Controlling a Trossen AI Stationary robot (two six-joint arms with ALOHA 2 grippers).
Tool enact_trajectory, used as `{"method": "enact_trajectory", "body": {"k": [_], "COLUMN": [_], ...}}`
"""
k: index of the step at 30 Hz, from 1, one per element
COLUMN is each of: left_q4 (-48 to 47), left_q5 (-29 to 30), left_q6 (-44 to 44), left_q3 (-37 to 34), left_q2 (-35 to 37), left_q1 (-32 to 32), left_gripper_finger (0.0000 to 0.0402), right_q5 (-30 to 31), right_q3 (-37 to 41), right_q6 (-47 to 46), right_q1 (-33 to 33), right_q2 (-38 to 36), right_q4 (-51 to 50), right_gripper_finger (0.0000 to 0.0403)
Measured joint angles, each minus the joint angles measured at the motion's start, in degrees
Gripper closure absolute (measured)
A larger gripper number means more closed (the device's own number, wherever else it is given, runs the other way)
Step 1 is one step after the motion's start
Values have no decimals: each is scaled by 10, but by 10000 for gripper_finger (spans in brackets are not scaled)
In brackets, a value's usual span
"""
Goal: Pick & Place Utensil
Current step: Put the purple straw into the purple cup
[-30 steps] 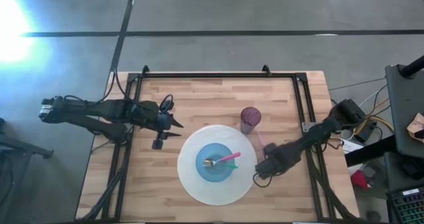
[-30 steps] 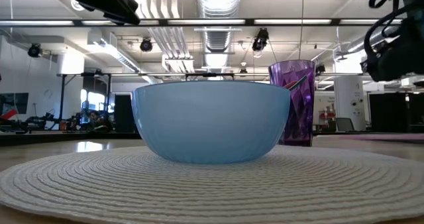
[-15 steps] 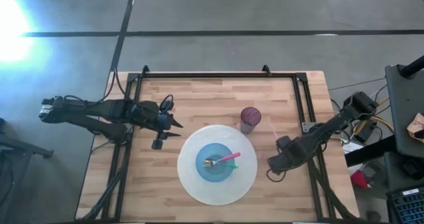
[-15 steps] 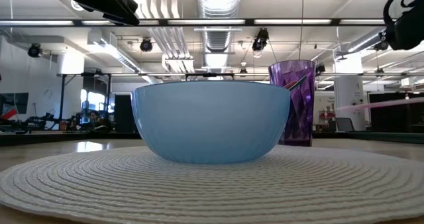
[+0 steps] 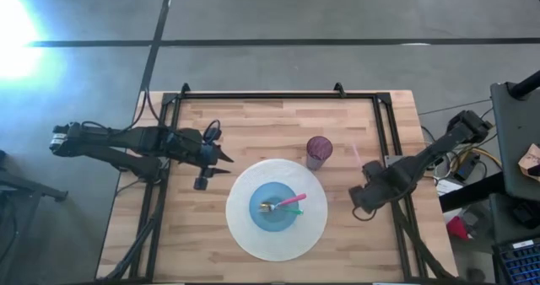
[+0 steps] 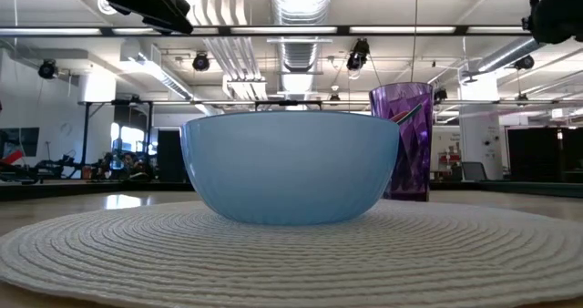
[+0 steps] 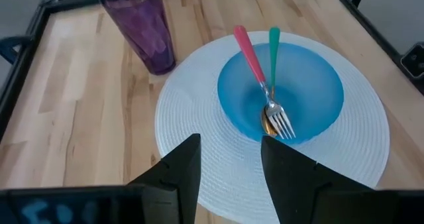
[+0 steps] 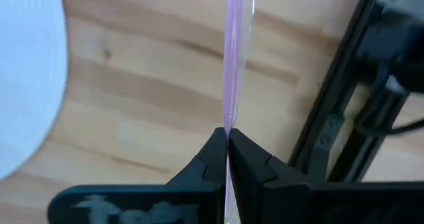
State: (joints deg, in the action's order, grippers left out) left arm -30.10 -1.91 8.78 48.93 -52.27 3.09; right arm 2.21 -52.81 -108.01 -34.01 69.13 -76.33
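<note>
From above, the right gripper (image 5: 369, 194) is hovering right of the placemat (image 5: 245, 234), carrying a pink utensil (image 5: 355, 153); the left gripper (image 5: 221, 163) is waiting left of the placemat. Its wrist view is showing spread fingers facing the bowl (image 7: 318, 91) holding two utensils (image 7: 258, 71). The right wrist view is showing fingers clamping the pink utensil, probably for transport.

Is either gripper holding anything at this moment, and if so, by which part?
The right gripper pinches a thin pink utensil by one end, fingers shut on it. The left gripper is open, holding nothing.
</note>
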Motion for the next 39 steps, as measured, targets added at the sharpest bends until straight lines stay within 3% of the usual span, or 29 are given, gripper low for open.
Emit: {"method": "enact_trajectory", "body": {"k": [17, 27, 39], "left_q4": [158, 248, 301], "left_q5": [14, 19, 56], "left_q6": [2, 4, 4], "left_q3": [0, 0, 0], "left_q2": [-1, -12, -23], "left_q1": [0, -5, -40], "left_gripper_finger": [250, 250, 250], "right_q5": [252, 384, 585], "right_q3": [0, -3, -31], "right_q6": [71, 173, 342], "right_q1": [1, 2, 2], "right_q2": [-94, -138, -168], "right_q4": [-3, 2, 42], "right_gripper_finger": [395, 395, 395]}}
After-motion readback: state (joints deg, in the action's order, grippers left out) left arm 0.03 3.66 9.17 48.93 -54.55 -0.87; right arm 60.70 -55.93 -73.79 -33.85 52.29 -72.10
